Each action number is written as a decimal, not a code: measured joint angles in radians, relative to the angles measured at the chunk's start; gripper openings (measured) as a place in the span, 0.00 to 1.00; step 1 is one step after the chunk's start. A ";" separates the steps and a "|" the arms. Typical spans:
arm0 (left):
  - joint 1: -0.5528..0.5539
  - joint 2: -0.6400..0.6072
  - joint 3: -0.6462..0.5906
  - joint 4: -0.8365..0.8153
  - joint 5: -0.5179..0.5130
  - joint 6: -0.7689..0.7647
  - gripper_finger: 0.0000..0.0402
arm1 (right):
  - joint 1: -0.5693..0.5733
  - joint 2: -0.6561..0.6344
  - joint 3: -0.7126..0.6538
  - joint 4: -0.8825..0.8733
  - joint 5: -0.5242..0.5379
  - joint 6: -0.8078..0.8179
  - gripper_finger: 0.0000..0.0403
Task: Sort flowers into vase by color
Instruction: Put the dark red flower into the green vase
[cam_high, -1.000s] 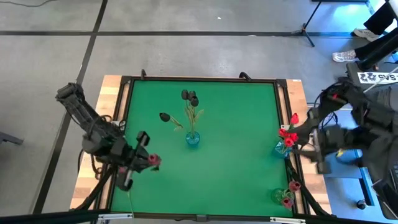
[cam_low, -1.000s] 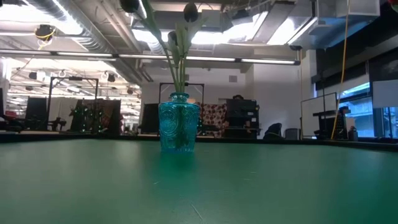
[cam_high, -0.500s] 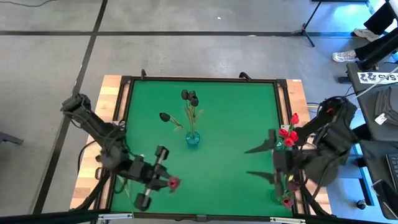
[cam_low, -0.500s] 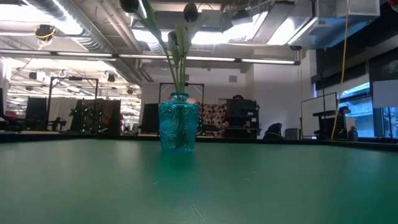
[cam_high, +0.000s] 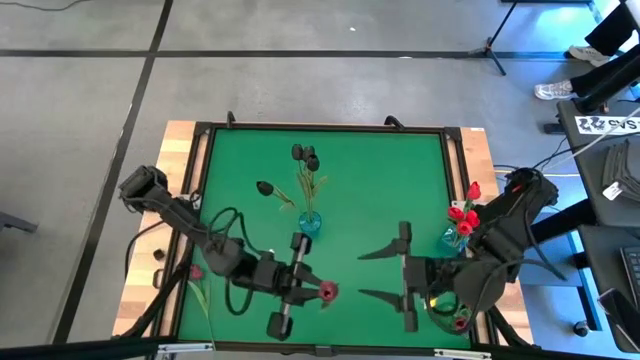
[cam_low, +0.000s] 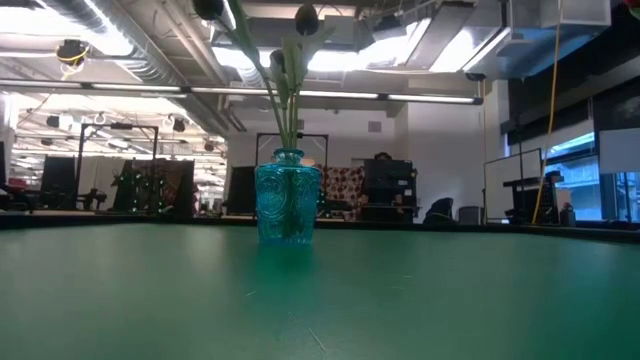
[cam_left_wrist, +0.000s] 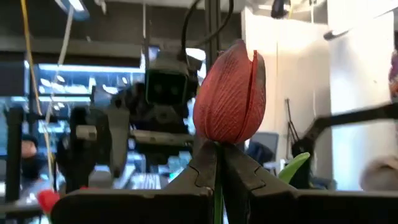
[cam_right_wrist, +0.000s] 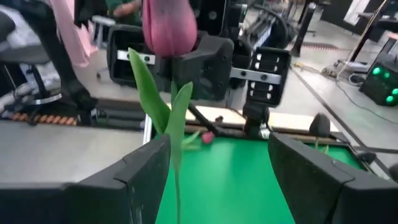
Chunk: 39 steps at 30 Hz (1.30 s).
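My left fingers (cam_high: 318, 291) clench the maroon-pink tulip's (cam_high: 326, 291) thin stem; right fingers (cam_high: 384, 273) spread wide, could miss it.

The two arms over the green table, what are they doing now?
The left hand is shut on the stem of a pink tulip and holds it out toward the right hand, which faces it wide open. It looks like a handover. The blue vase mid-table holds the black tulips.
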 joint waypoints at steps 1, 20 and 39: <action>0.004 0.008 0.016 0.005 -0.001 0.011 0.01 | -0.005 0.001 0.000 0.017 -0.004 -0.005 0.67; 0.135 0.109 0.102 0.055 0.208 -0.033 0.01 | -0.085 0.027 0.000 0.052 -0.251 0.012 0.37; -0.127 -0.043 0.104 -0.422 -0.310 0.032 0.29 | 0.030 -0.158 0.000 -0.155 -0.483 0.049 0.02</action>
